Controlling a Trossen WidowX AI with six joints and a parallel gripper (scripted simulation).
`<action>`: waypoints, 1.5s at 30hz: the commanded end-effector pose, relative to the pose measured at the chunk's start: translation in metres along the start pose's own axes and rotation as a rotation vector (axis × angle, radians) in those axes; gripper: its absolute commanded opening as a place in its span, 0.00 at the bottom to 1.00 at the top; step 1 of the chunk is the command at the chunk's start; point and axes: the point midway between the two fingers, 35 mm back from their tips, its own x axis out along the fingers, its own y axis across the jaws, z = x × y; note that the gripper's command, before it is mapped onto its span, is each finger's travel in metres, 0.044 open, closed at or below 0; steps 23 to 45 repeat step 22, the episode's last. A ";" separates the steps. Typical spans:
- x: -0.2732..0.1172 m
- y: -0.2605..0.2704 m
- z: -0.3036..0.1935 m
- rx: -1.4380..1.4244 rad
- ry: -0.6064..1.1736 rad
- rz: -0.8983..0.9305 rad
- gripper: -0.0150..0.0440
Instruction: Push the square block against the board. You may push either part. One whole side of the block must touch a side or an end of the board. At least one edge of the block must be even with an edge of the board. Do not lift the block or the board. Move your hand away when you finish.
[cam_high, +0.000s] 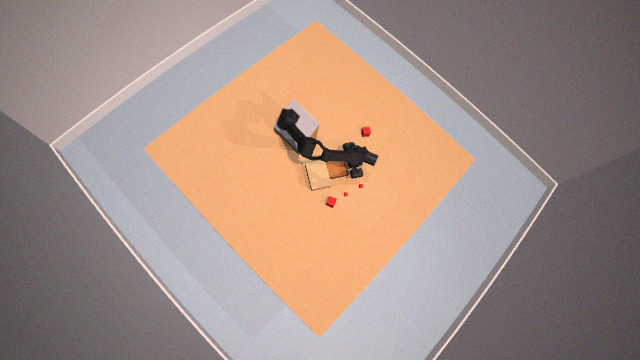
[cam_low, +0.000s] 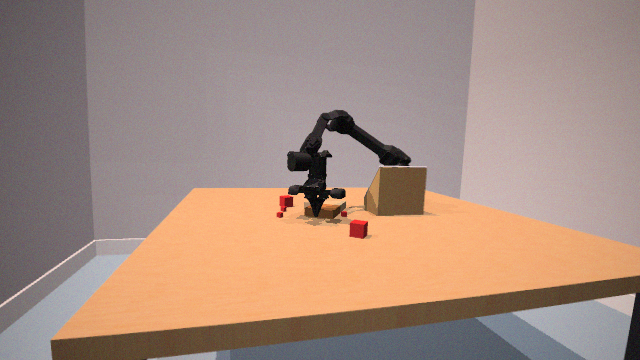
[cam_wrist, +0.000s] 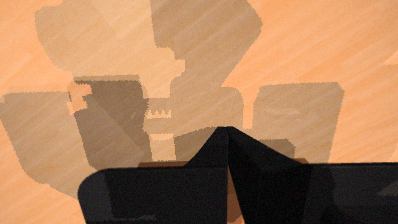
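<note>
The brown square block (cam_high: 338, 170) (cam_low: 330, 212) lies flat beside the pale board (cam_high: 318, 176), on its right in the top view. Their facing sides appear to meet, but a small gap cannot be ruled out. The block's lower edge there is set in from the board's lower edge; the arm hides their upper edges. Slivers of the block show behind the fingers in the wrist view (cam_wrist: 161, 164). My gripper (cam_high: 353, 161) (cam_low: 316, 214) (cam_wrist: 224, 134) is shut and empty, pointing down. Its tips are low at the block's side away from the board; contact is unclear.
A large red cube (cam_high: 366, 131) (cam_low: 358, 229) lies beyond the gripper. Another red cube (cam_high: 331, 202) (cam_low: 286, 201) and two tiny ones (cam_high: 345, 194) (cam_high: 361, 186) lie below the block and board in the top view. The arm's wedge-shaped base (cam_high: 306, 120) (cam_low: 402, 192) stands nearby.
</note>
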 end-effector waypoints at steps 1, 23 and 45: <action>0.001 0.001 -0.004 -0.004 0.004 -0.001 0.25; 0.001 -0.001 -0.008 -0.005 0.004 -0.001 0.25; 0.001 -0.001 -0.008 -0.005 0.004 -0.001 0.25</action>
